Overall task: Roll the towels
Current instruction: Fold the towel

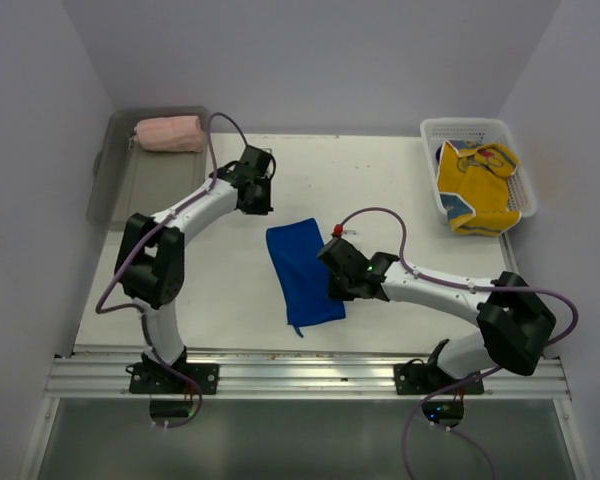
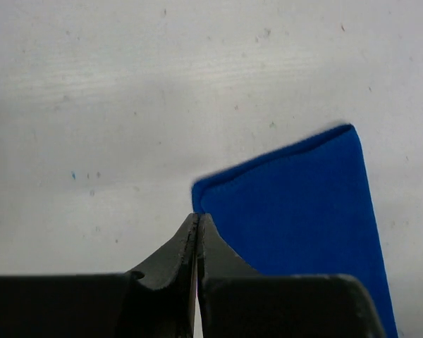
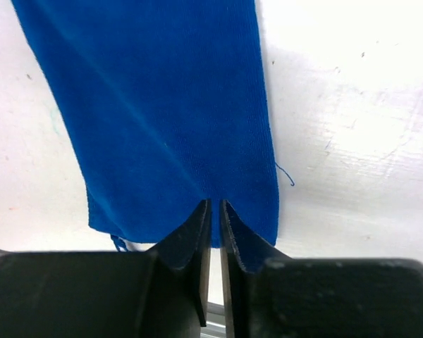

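1. My left fingers are closed tip against tip and hold nothing.
2. The blue towel lies flat on the table as a folded strip. One far corner sits just ahead of my left fingertips, and the strip runs off to their right.
3. My right fingers stand almost together with a thin slit between them, over the strip's near short edge. I cannot tell whether they pinch the cloth.
4. The long axis runs straight away from my right fingertips and leans left toward the far end.
5. The pink towel lies rolled in the tray, well beyond my left fingers.
6. The yellow towel lies crumpled in the basket, well apart from my right fingers.
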